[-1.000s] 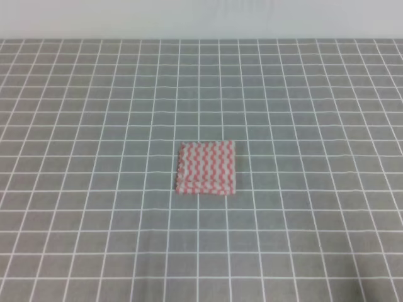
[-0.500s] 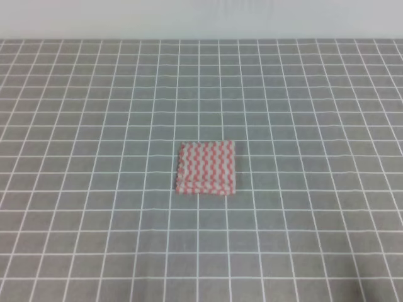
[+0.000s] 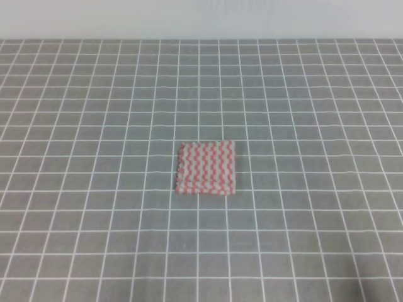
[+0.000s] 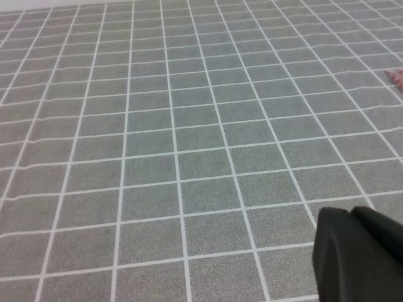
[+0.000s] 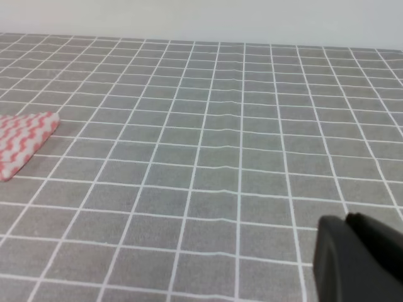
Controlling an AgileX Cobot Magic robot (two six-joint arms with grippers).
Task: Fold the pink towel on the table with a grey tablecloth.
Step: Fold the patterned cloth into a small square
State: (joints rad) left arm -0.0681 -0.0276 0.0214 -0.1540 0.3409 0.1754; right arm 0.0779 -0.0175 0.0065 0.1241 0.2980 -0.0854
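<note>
The pink towel (image 3: 206,167) lies flat in the middle of the table with a grey tablecloth (image 3: 302,94), a small folded rectangle with layered edges along its front. Neither gripper shows in the exterior high view. In the left wrist view only a black lump of my left gripper (image 4: 354,251) shows at the bottom right, its two parts pressed together and empty, and a sliver of towel (image 4: 395,75) sits at the right edge. In the right wrist view my right gripper (image 5: 352,251) looks the same, far right of a towel corner (image 5: 22,141).
A pale wall (image 3: 201,19) runs along the table's far edge. Gridded grey cloth surrounds the towel on every side, with slight ripples in it in the right wrist view.
</note>
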